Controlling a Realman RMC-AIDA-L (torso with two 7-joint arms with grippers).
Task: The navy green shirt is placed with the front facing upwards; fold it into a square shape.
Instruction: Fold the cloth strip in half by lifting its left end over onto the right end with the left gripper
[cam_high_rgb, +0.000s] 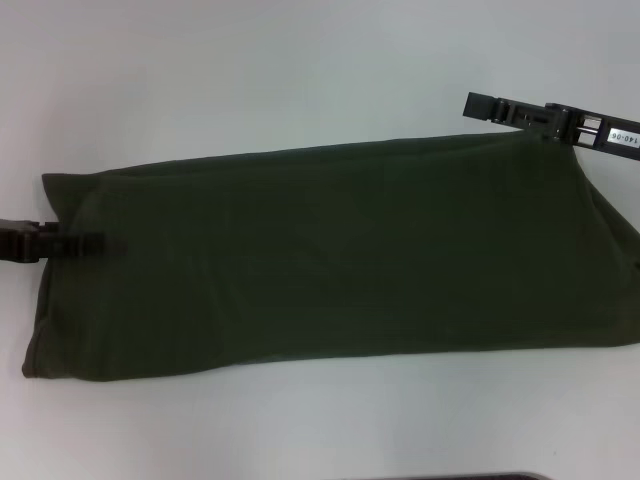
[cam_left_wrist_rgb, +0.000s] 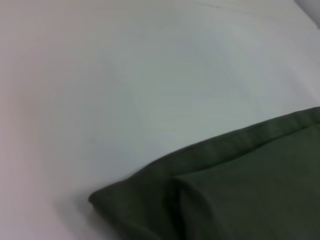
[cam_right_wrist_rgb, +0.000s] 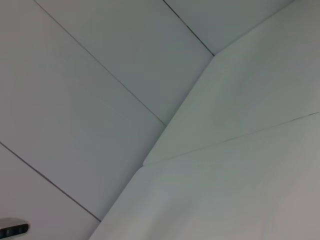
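Between the left gripper (cam_high_rgb: 85, 241) and right gripper (cam_high_rgb: 500, 106), the navy green shirt (cam_high_rgb: 330, 265) is spread; jaw states cannot be told.

One navy green shirt (cam_high_rgb: 330, 265), two grippers, left (cam_high_rgb: 60, 242) and right (cam_high_rgb: 500, 106), one table (cam_high_rgb: 250, 70)

Shirt (cam_high_rgb: 330, 265) on table (cam_high_rgb: 250, 70); left end effector (cam_high_rgb: 95, 241) over shirt's left end.

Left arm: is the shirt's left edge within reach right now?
Probably yes. The left end effector already sits over the left edge of the navy green shirt, and nothing lies between them on the white table.
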